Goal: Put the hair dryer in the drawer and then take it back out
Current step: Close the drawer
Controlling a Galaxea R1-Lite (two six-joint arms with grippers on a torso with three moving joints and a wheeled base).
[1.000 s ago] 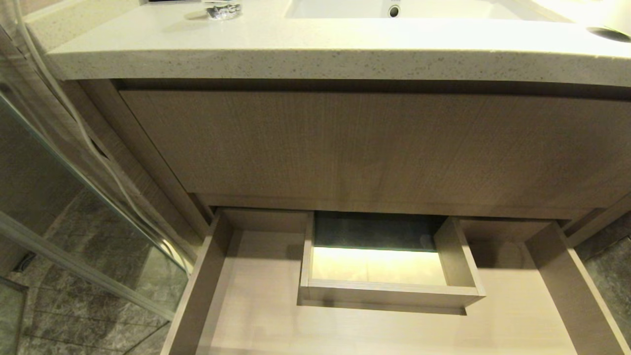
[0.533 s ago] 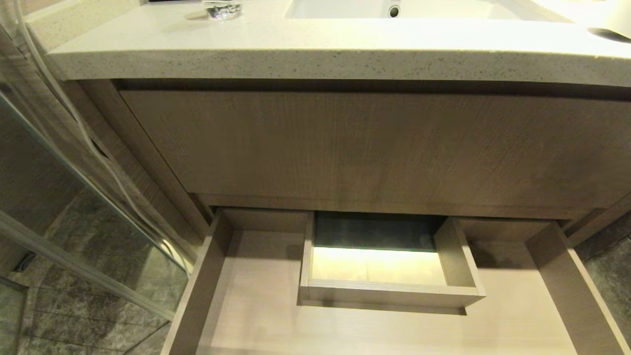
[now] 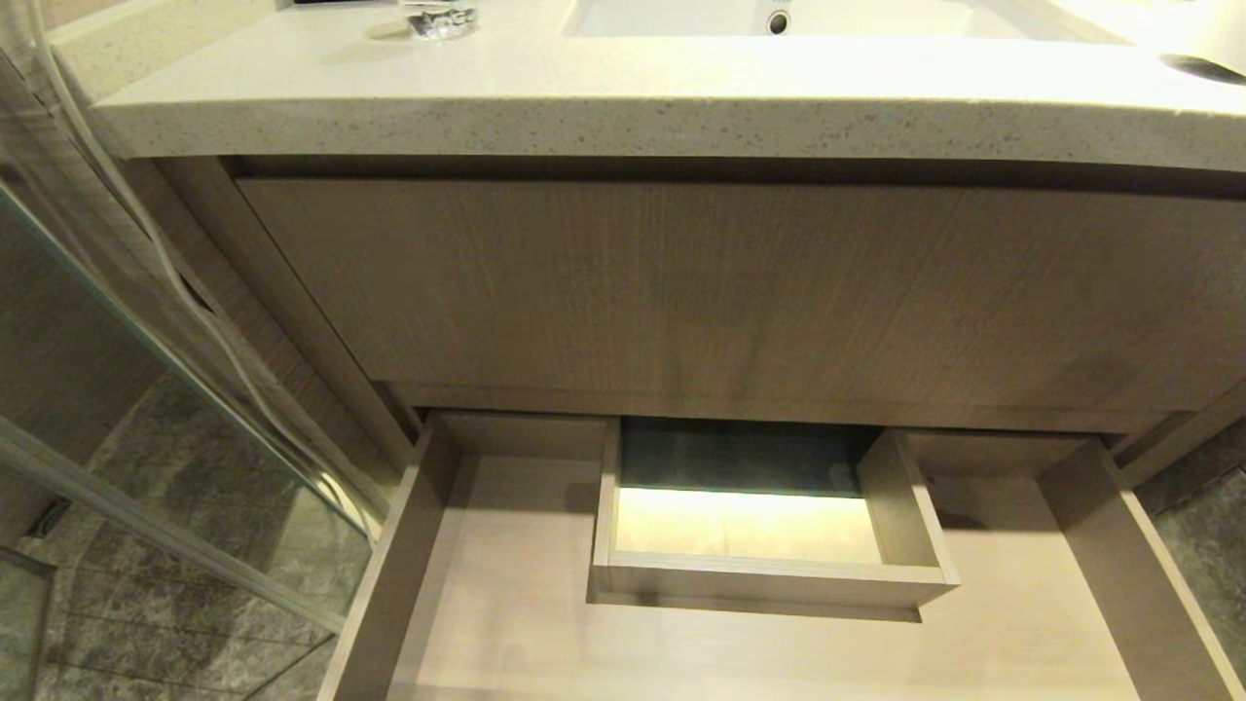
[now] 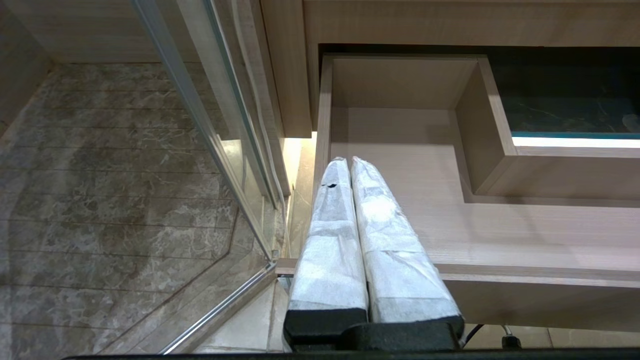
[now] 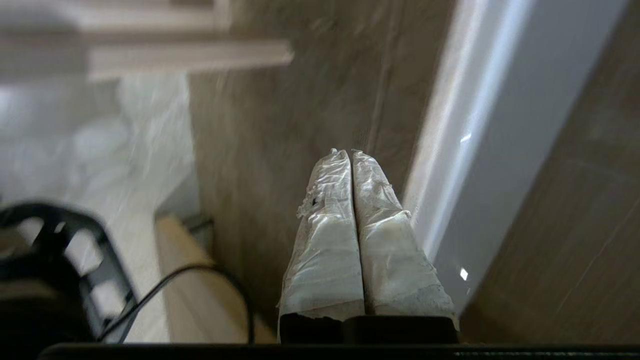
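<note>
The drawer (image 3: 506,623) stands pulled out under the worktop (image 3: 623,107), its floor bare around the boxed cutout (image 3: 769,574), and the hair dryer shows in none of the views. The left pincer (image 4: 348,161) hangs over the drawer's front left corner, wrapped fingers (image 4: 330,235) pressed together, holding nothing. The right pincer (image 5: 347,152) is closed and empty too, off beside a wood-grain panel (image 5: 300,125).

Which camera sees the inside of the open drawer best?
The head view: it looks down into the wide light wood-grain drawer, showing both side walls and the boxed U-shaped cutout. The left wrist view shows only one end, past the shut left gripper. The right wrist view shows just a blurred wooden edge.
</note>
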